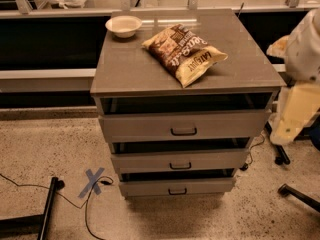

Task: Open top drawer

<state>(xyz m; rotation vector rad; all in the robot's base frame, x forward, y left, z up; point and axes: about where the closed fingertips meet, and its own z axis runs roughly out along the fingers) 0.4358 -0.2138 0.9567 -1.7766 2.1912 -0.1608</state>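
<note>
Right of top drawer (183,125): end effector (294,115), apart.

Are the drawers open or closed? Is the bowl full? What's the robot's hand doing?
top drawer: looks pushed in, no tray showing, handle untouched.
middle drawer: looks pushed in.
bottom drawer: looks pushed in.
bowl: upright, looks empty.
chip bag: lying flat on the cabinet top.
gripper: beside the cabinet's right side, away from the handle.

White rounded arm (306,44) with cream, boxy end effector (289,126) at right edge.
</note>
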